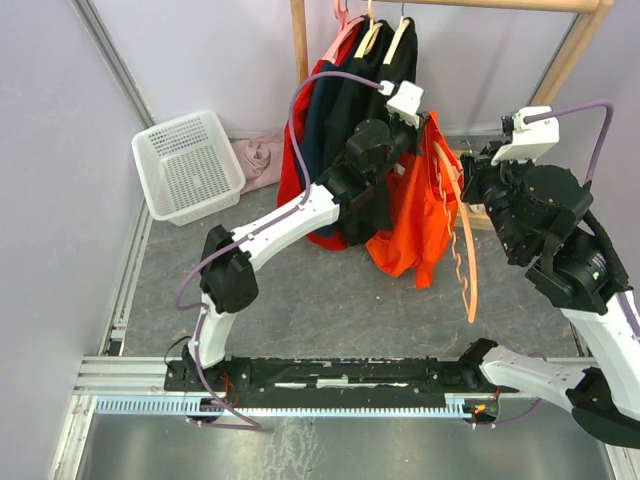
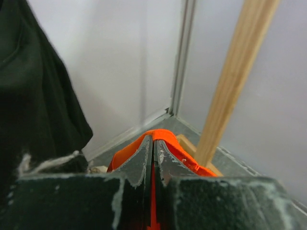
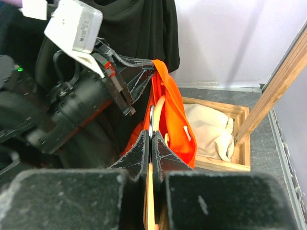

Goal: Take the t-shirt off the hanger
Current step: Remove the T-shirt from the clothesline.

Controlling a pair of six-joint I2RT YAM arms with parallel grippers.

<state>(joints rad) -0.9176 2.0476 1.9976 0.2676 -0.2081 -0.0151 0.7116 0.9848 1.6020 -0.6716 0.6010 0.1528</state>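
A: Where is the orange t-shirt (image 1: pixel 418 215)?

B: It hangs between the black garments (image 1: pixel 385 70) and the right arm, just beside both. The left gripper (image 2: pixel 153 146) is clenched on its top fold.

A: And the right gripper (image 3: pixel 151 143)?

B: Clenched on the hanger (image 1: pixel 466 268), under the metal hook (image 3: pixel 151 120). One hanger arm shows bare to the right of the shirt.

A: Room to move?

B: Grey floor (image 1: pixel 330 290) shows in front, between the arms. Behind stand a wooden post (image 2: pixel 235 76), the wall corner and a wooden box (image 3: pixel 242 143).

A: Anything unclear?

B: From above, the fingertips are hidden. How much of the hanger sits inside the shirt, I cannot tell.
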